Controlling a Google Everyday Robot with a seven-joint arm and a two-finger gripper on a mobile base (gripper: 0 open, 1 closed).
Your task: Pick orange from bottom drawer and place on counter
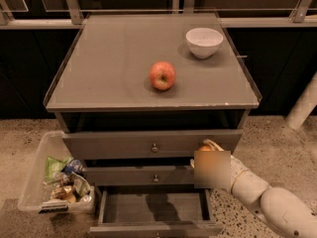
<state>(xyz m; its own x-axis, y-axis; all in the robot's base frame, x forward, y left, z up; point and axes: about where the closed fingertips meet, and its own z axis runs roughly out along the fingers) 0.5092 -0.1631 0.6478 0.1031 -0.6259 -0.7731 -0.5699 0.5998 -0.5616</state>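
The orange [204,147] sits in my gripper [205,151], in the air in front of the cabinet's right side, level with the lower edge of the top drawer. Only the top of the orange shows, with one finger [214,144] curving over it. My white arm reaches in from the lower right. The bottom drawer [153,228] is pulled open below and its inside looks empty. The counter [109,73] is the grey cabinet top above the gripper.
A red-and-yellow apple [162,75] lies mid-counter and a white bowl [204,42] stands at the back right. The top drawer [154,145] and middle drawer [148,176] are shut. A clear bin [30,187] of wrappers stands on the floor to the left.
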